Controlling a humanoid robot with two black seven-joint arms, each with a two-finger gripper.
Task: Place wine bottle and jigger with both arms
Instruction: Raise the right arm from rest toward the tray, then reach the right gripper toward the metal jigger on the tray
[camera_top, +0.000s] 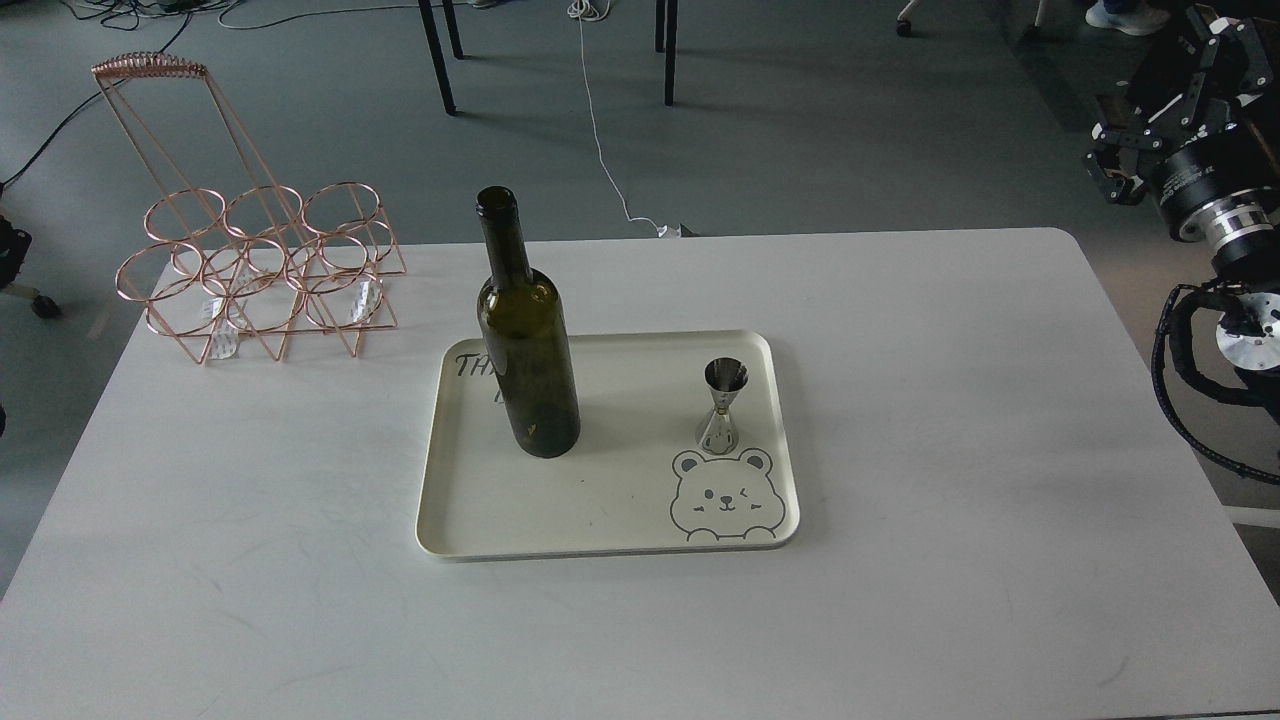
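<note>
The wine bottle (528, 375), dark olive-green and without a label, stands upright on the left part of a cream tray (600, 535). The jigger (723, 405), small and steel, stands upright on the tray's right part, just above a bear drawing. My right gripper (1150, 100) is off the table's far right corner, raised above the floor, far from both things; its fingers look spread and hold nothing. Of my left arm only a dark piece (10, 248) shows at the left edge, clear of the table.
A copper wire bottle rack (255, 275) stands at the table's (900, 600) back left corner. Black cables of the right arm (1185, 400) hang beside the right table edge. Chair legs and floor cables lie behind the table.
</note>
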